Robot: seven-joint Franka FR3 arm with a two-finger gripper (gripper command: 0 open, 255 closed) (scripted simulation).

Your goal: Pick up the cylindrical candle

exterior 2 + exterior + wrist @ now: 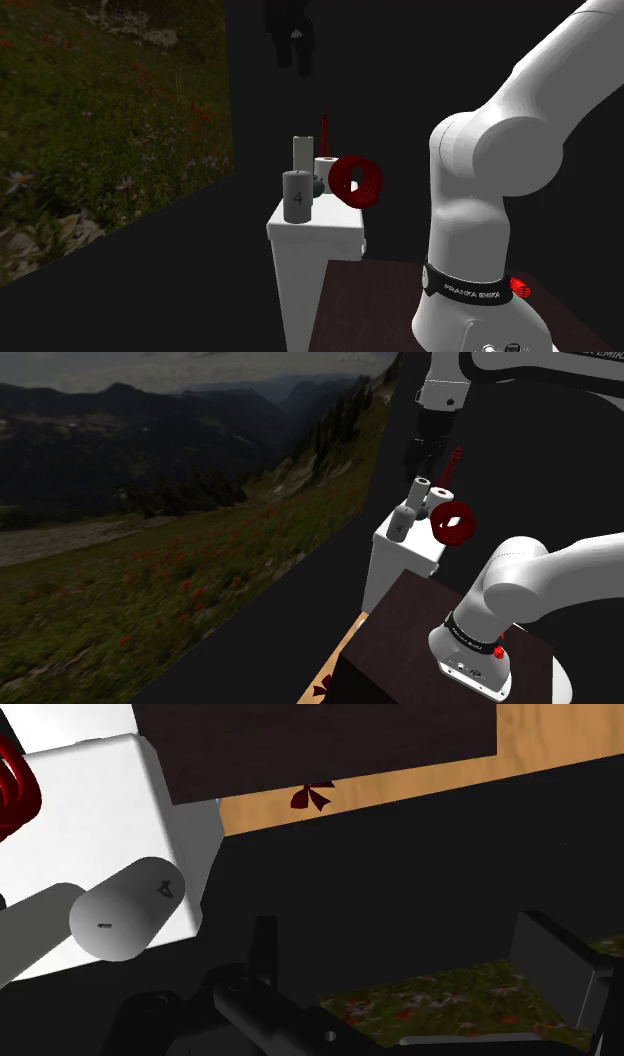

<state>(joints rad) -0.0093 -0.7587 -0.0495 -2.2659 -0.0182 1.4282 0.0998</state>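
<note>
Tool (410, 939) fingers apart, empty, raised clear of grey candle (298, 196), upright on white block (300, 270), red coil (357, 181) beside

White pedestal (303, 282) with grey candle (298, 196), red coil (357, 181)

Hardly a room at all: a backdrop (150, 532) of mountains and flowering meadow spreads over the left of the shoulder view, a black area (400, 60) beside it, with light wooden floor (540, 744) beside a dark brown table (405, 562).
</note>
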